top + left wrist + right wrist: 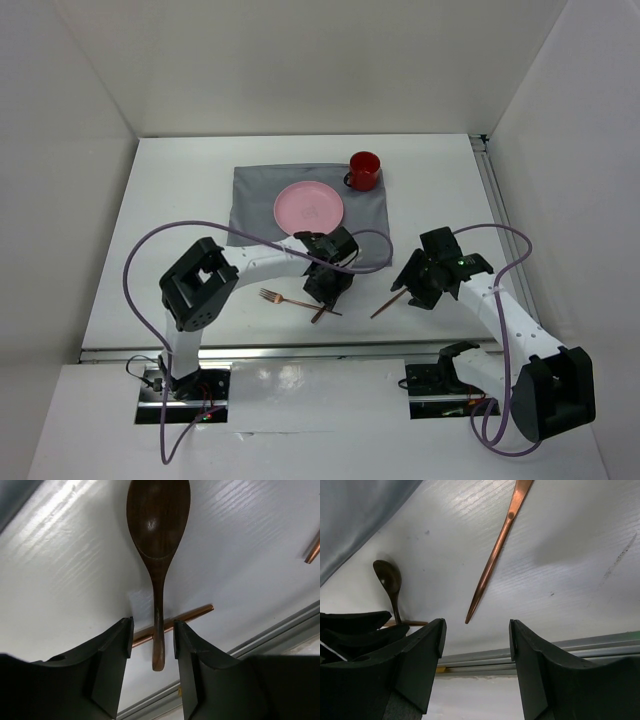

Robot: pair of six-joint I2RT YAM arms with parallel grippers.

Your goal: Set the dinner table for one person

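Where the large white rectangular dinner table point(170, 220) fills the overhead view, with metal rails point(495, 200) along its near and right edges, a copper-coloured metal fork point(283, 297) lies furthest left of the cutlery. It sits near the front edge, tines pointing left. Behind it a grey rectangular cloth point(255, 195) lies flat on the table. The cloth carries a round pink plate point(309, 208) and, at its far right corner, a red mug point(365, 170).

The left gripper point(153, 635) hangs low over the fork's handle end, just in front of the cloth. A dark brown wooden spoon point(157, 525) lies there on the bare white top, its thin handle crossing over the copper handle. The black fingers point(117, 655) stand partly apart on either side of that spoon handle. A gap shows on each side, so they grip nothing.

Further right a slim copper-coloured metal utensil point(495, 555) lies slantwise on the table; its kind cannot be told. Its pointed end is just ahead of the right gripper point(476, 630), whose fingers point(525, 655) are spread wider and are empty.
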